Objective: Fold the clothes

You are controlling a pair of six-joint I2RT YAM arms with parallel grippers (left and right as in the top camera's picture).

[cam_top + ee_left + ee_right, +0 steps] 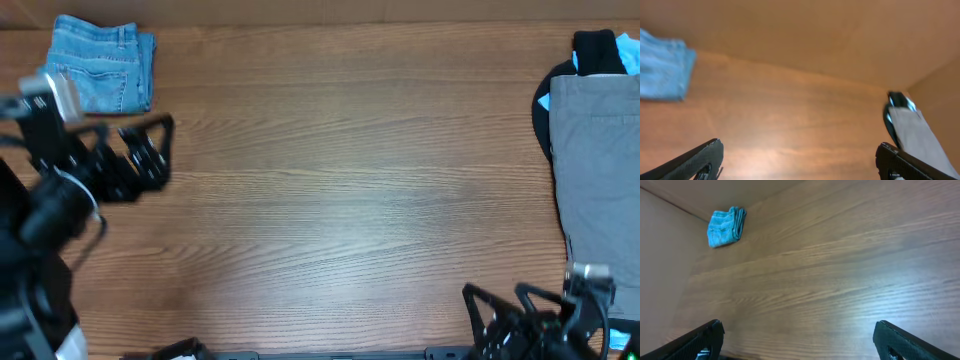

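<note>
The clothes are a pair of light blue denim jeans (100, 75), folded into a compact stack at the table's far left corner. They also show in the left wrist view, jeans (662, 70), and small and far off in the right wrist view, jeans (725, 227). My left gripper (160, 152) hovers just in front and to the right of the stack, open and holding nothing; its fingertips (702, 157) stand wide apart over bare wood. My right gripper (497, 293) is at the near right edge, open and empty, with the same wide gap in its own view, gripper (797, 340).
A pile of other garments lies along the right edge: a grey piece (600, 150) on top, with black (595, 50) and bright blue fabric showing beneath. The grey piece (917, 135) also appears in the left wrist view. The wooden tabletop (340, 190) stretches between the two arms.
</note>
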